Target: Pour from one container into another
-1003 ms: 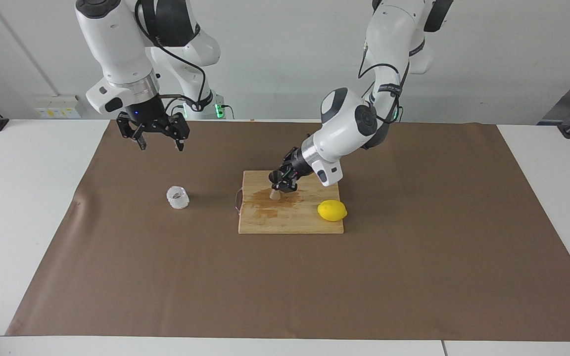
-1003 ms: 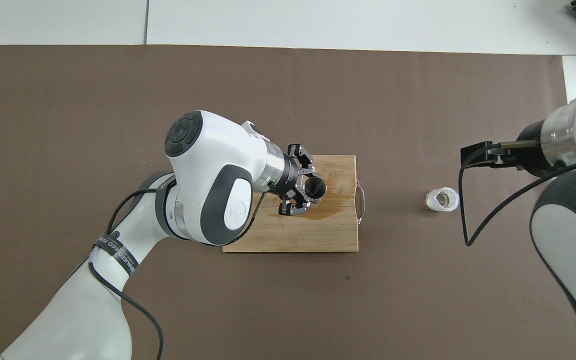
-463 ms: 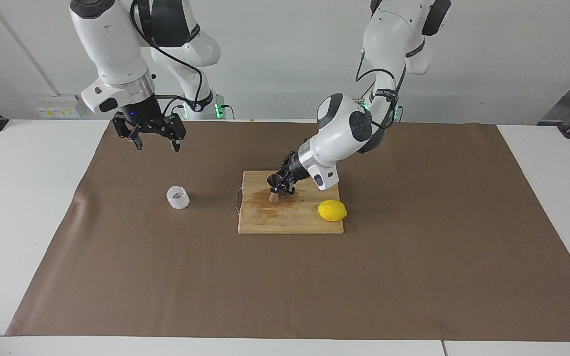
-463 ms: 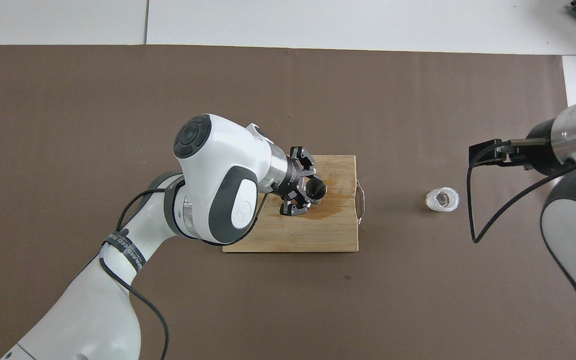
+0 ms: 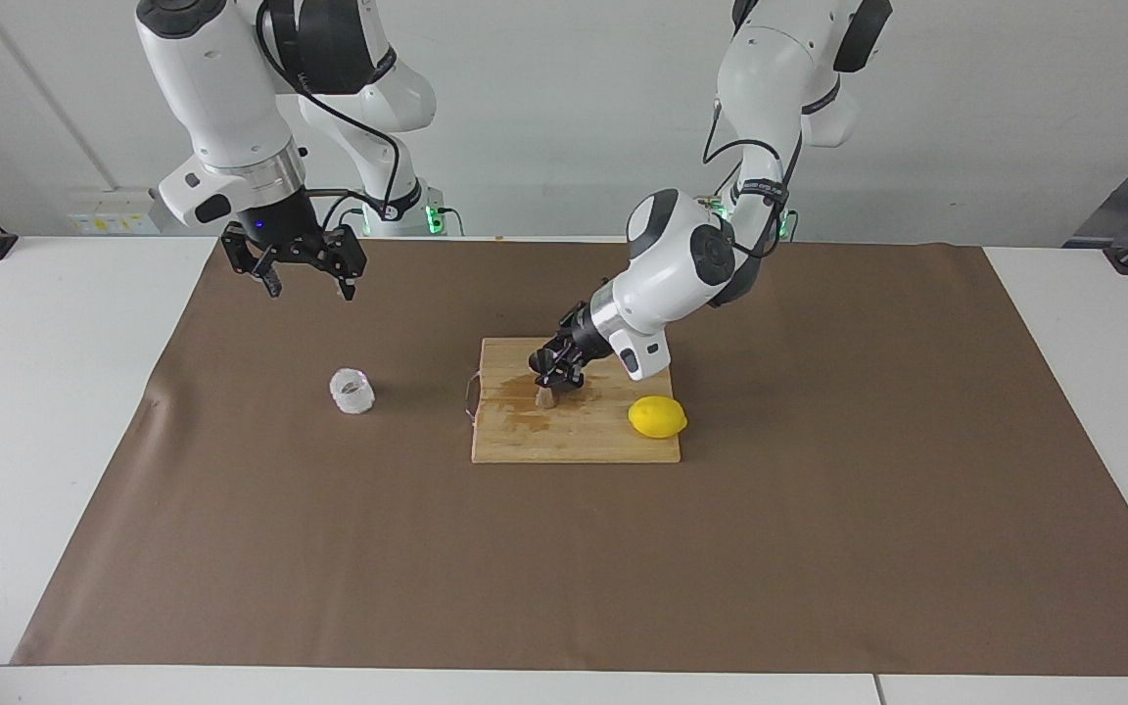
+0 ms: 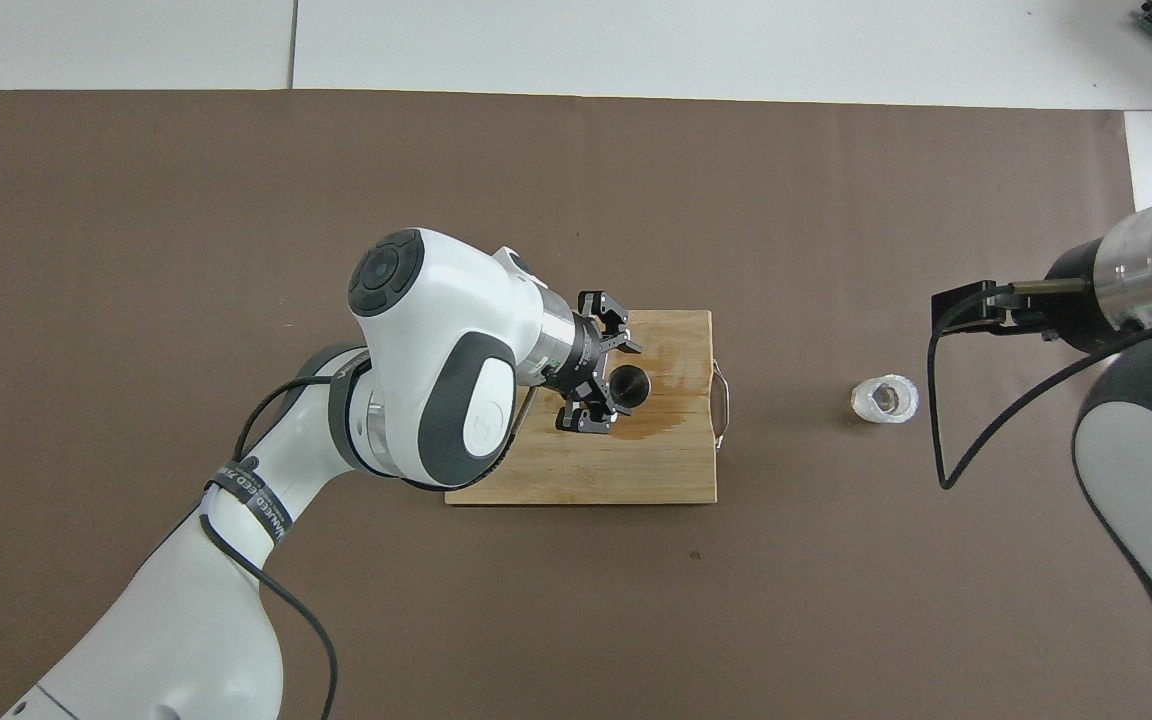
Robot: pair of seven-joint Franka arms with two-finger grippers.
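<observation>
Steel jigger on the board, glass cup off to the side

The left gripper (image 5: 552,377) is low at the steel jigger (image 6: 628,385) on the wooden board (image 5: 613,441); whether it grips or has let go is hard to tell. The glass cup (image 5: 352,391) stands on the brown mat (image 5: 819,539) toward the right arm's end. The right gripper (image 5: 309,286) waits up high, fingers apart. A lemon (image 5: 657,417) sits on the board.

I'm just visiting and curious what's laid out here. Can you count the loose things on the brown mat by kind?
Glass cup: 1
Steel jigger: 1
Lemon: 1
Wooden cutting board: 1
Total: 4
</observation>
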